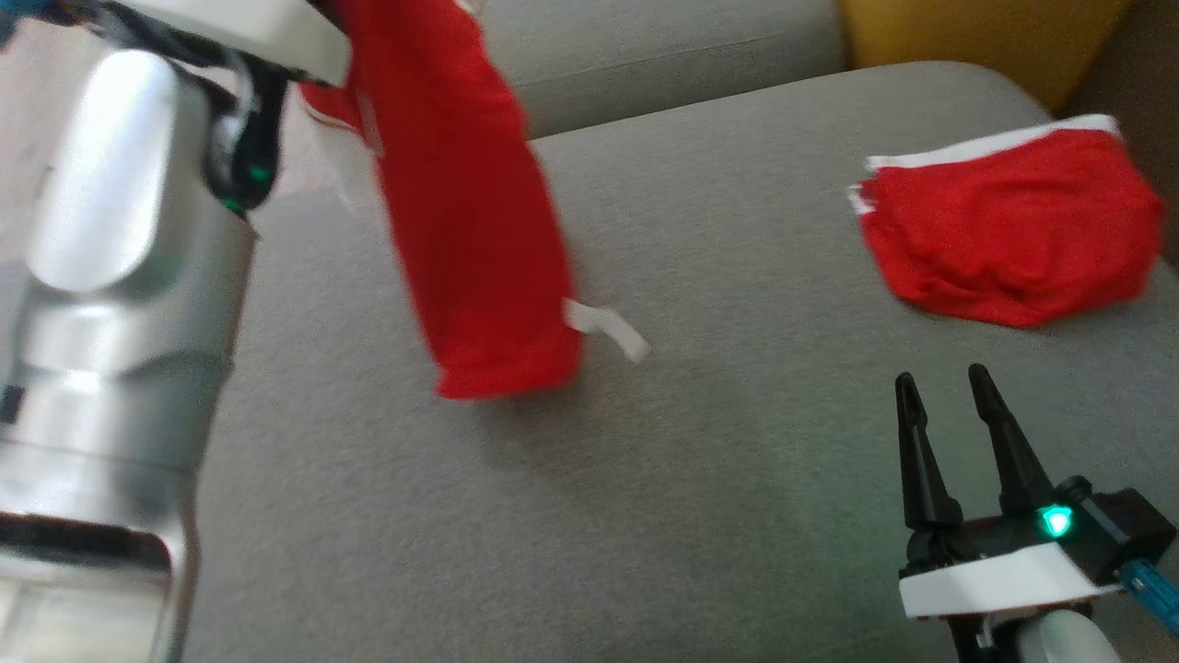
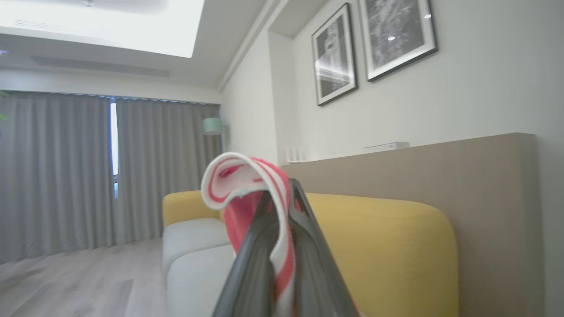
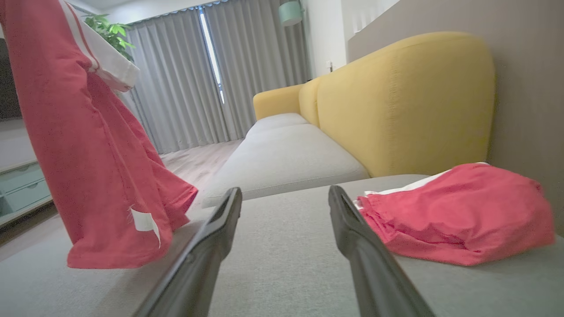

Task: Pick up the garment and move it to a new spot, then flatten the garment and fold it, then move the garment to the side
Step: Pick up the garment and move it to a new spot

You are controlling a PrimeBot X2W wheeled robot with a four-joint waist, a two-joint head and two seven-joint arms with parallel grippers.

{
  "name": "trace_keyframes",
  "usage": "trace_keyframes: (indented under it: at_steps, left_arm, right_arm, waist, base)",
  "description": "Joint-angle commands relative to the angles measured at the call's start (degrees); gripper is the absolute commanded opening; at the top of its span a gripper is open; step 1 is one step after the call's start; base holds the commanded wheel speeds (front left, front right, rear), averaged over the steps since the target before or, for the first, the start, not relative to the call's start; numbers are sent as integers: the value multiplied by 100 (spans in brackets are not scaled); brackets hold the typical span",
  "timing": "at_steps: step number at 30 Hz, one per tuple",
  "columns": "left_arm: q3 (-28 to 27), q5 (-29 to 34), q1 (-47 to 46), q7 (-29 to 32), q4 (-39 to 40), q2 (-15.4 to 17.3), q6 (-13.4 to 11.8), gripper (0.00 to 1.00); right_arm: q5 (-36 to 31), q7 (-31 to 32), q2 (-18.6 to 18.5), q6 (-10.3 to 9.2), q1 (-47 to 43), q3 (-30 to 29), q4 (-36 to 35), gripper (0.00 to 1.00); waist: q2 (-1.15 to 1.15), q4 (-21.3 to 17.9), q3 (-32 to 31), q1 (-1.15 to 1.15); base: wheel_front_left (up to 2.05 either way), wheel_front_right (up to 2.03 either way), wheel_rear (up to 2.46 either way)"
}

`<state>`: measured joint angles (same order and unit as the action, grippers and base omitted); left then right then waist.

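Left gripper (image 2: 282,204), seen from its own wrist, is clamped shut on the garment (image 2: 246,176). A white and red band of cloth runs up between the two dark fingers and curls over their tips, so the hold is at an edge of the cloth.

From the head, the left arm is raised at the upper left and the garment hangs from it as one long red strip. Its long axis runs top to bottom, leaning a little toward the middle of the grey seat (image 1: 737,442). The free lower end is low over the seat. The picture is blurred there, and I cannot tell whether the hem touches the cushion. The right gripper (image 1: 940,374) waits at the lower right, fingers spread wide with nothing between them, well apart from the hanging cloth. A folded red piece (image 1: 1004,230) lies farther right on the same seat.

From the right wrist, the gripper's fingers stand wide apart just above the cushion, holding and touching nothing. The hanging garment is off to their left, its hem down at seat level, and the folded piece lies close on their right. By my reckoning the right arm is nearer that free end, and would have to reach left to catch it.
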<state>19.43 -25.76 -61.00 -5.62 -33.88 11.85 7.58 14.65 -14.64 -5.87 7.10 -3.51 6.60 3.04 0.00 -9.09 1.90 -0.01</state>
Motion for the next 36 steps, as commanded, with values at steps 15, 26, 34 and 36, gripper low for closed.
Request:
trace_keyframes:
  at_steps: [15,26,34,36]
  left_arm:
    - [909,-81,3274,-257,356,-424,-331,0]
    - [1089,-360,4720,-907,469,-858,-761,100]
    - [191,488,5647,-936,2261,-854,-1493,100]
    - [-40,750,5909,-936,2660,-821,-1595,100]
  right_arm:
    - [8,-36,163,39,50,-31,-233,100]
    - [-9,-36,179,39,-38,-150,-48,100]
    - [-48,-36,228,39,-225,-426,-26,100]
    - [-101,-36,241,39,-283,-475,-24,100]
  waist:
    - [0,-547,187,1]
    - [0,318,-81,1]
    - [0,1020,-518,1]
    - [0,1132,-599,1]
  base:
    - [0,0,0]
    - [0,0,0]
    - [0,0,0]
    - [0,0,0]
